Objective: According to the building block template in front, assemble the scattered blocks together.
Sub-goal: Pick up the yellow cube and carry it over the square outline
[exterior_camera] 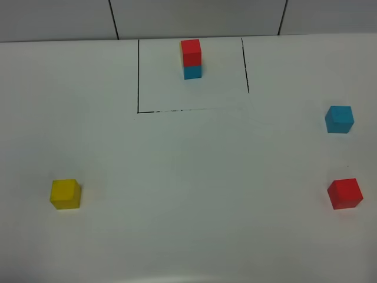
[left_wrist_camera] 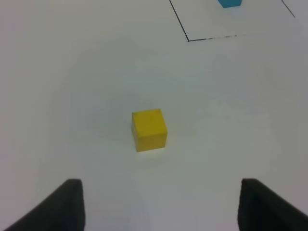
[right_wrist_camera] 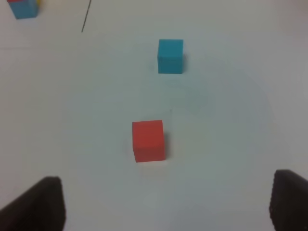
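Observation:
The template (exterior_camera: 191,59) stands in the marked square at the back: a red block on a blue block, with a yellow edge showing behind. A loose yellow block (exterior_camera: 65,194) lies at the front left, also in the left wrist view (left_wrist_camera: 149,130). A loose blue block (exterior_camera: 339,119) and a loose red block (exterior_camera: 344,193) lie at the right, both in the right wrist view: blue (right_wrist_camera: 170,56), red (right_wrist_camera: 148,140). My left gripper (left_wrist_camera: 161,207) is open, short of the yellow block. My right gripper (right_wrist_camera: 166,204) is open, short of the red block. Neither arm shows in the exterior view.
A black-lined square (exterior_camera: 138,88) marks the template zone on the white table. A tiled wall (exterior_camera: 194,17) rises behind the table's back edge. The template's corner shows in the right wrist view (right_wrist_camera: 23,8).

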`<state>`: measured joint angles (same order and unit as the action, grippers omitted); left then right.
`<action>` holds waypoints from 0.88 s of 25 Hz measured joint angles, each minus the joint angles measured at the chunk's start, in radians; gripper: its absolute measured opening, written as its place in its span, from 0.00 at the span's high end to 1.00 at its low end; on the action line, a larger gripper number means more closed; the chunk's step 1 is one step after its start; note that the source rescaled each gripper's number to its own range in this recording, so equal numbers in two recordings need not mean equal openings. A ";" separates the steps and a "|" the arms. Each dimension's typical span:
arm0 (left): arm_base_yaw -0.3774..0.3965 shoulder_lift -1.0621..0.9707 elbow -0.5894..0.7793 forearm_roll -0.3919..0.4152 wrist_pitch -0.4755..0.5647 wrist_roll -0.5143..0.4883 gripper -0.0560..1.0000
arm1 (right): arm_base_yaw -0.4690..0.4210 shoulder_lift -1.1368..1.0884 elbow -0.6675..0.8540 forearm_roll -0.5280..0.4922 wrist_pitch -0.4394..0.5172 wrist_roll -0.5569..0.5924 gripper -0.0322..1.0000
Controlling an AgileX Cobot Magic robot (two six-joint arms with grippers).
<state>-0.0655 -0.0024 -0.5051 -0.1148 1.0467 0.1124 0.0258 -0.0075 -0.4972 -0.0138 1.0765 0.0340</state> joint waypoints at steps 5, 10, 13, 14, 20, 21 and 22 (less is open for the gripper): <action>0.000 0.000 0.000 0.000 0.000 0.000 0.53 | 0.000 0.000 0.000 0.000 0.000 0.000 0.27; 0.000 0.000 0.000 0.000 0.000 0.000 0.53 | 0.000 0.000 0.000 0.000 0.000 0.000 0.27; 0.000 0.000 0.000 0.000 0.000 0.000 0.53 | 0.000 0.000 0.000 0.000 0.000 0.000 0.27; 0.000 0.000 0.000 0.000 0.000 0.000 0.53 | 0.000 0.000 0.000 0.000 0.000 0.000 0.27; 0.000 0.000 0.000 0.000 0.000 0.000 0.53 | 0.000 0.000 0.000 0.000 0.000 0.000 0.27; 0.000 0.000 0.000 0.000 0.000 0.000 0.53 | 0.000 0.000 0.000 0.000 0.000 0.000 0.27; 0.000 0.000 0.000 0.000 0.000 0.000 0.53 | 0.000 0.000 0.000 0.000 0.000 0.000 0.27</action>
<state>-0.0655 -0.0024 -0.5051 -0.1148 1.0467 0.1124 0.0258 -0.0075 -0.4972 -0.0138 1.0765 0.0340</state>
